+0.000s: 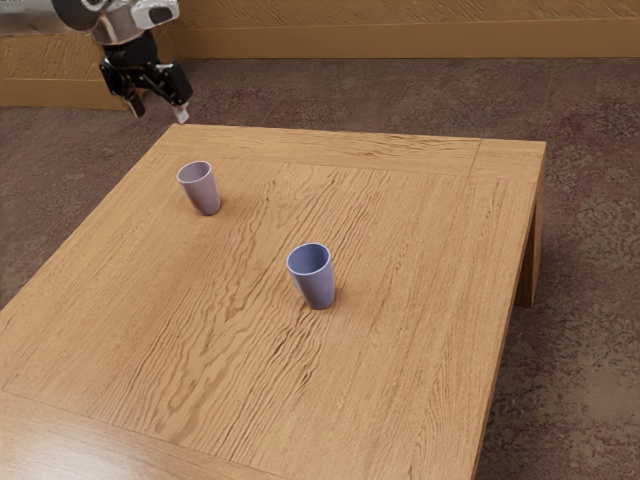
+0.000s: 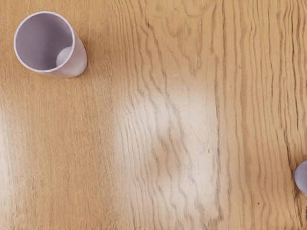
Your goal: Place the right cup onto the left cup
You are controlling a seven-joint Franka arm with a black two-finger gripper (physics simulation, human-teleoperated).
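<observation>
My gripper [image 1: 159, 110] hangs above the table's far left corner in the exterior view, its two fingers apart and nothing between them. A mauve cup [image 1: 204, 192] stands upright on the table, lower than the gripper and closer to it than the other cup. Farther from the arm, a blue cup [image 1: 318, 284] is upright with its mouth up. Looking down from the hand, the wrist view has the mauve cup [image 2: 75, 63] with its inside visible, and part of the blue cup [image 2: 301, 177] cut by the picture's edge.
The wooden table [image 1: 420, 250] has bare wood between and around both cups. Its edge drops to a dark patterned floor [image 1: 580, 350], and a tan wall [image 1: 400, 35] runs behind.
</observation>
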